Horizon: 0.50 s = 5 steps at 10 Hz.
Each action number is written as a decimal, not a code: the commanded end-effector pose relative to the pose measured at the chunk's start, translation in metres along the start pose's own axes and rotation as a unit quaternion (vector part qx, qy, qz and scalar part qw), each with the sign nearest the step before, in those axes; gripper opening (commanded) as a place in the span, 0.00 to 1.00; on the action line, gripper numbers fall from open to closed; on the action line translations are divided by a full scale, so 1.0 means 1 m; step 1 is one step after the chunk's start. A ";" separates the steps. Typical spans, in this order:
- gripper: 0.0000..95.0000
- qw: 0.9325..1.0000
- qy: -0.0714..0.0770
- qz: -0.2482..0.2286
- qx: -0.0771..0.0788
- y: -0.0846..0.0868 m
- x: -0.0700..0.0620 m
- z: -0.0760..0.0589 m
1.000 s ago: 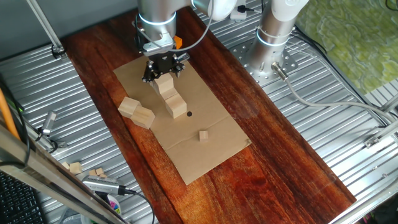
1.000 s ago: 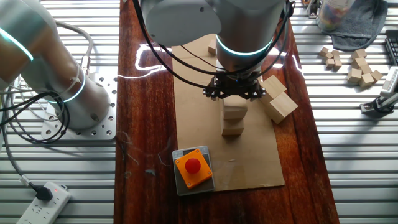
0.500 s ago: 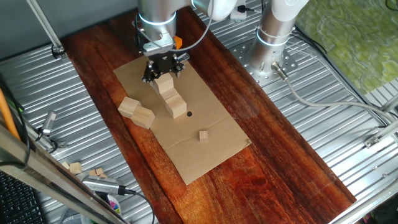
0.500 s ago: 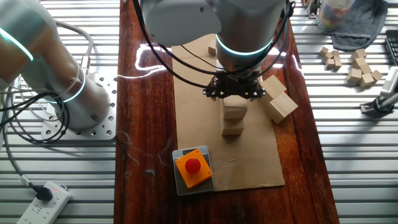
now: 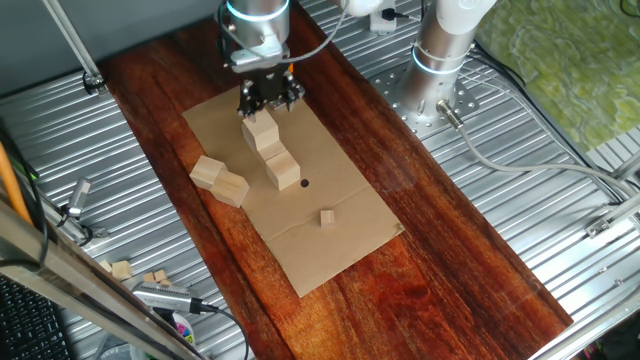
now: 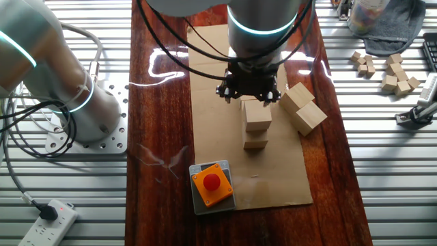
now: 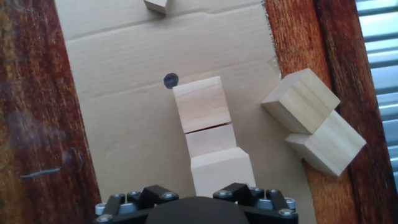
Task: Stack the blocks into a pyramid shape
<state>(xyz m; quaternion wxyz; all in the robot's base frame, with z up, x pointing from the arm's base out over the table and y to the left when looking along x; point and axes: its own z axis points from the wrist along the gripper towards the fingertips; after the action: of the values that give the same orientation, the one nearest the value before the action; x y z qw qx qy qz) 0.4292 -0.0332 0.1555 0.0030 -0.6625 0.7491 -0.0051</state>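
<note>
Pale plain wooden blocks (image 7: pixel 201 104), three in line

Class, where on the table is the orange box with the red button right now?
In the other fixed view, the orange box sits at the near left corner of the cardboard sheet, just in front of the stacked blocks.

Blocks (image 7: pixel 201 104): plain faces, no lettering.
Cardboard (image 7: pixel 124 112): one dark round dot just beside the far block, no words (a mark, not a character).
Orange box (image 6: pixel 212 184): red button, no legend legible.
Arm (image 6: pixel 263 17): glowing ring, no brand readable.
Power strip (image 6: pixel 46 220): markings too small to read.
</note>
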 end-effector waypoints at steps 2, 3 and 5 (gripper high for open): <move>0.20 0.999 0.003 0.034 -0.001 -0.016 0.013 -0.024; 0.20 0.999 0.005 0.054 -0.002 -0.023 0.017 -0.028; 0.00 0.998 0.011 0.068 -0.011 -0.047 0.027 -0.029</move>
<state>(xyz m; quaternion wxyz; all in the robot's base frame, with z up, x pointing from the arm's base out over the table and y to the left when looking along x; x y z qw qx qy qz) 0.4621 -0.0629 0.1870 -0.0071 -0.6156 0.7880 -0.0066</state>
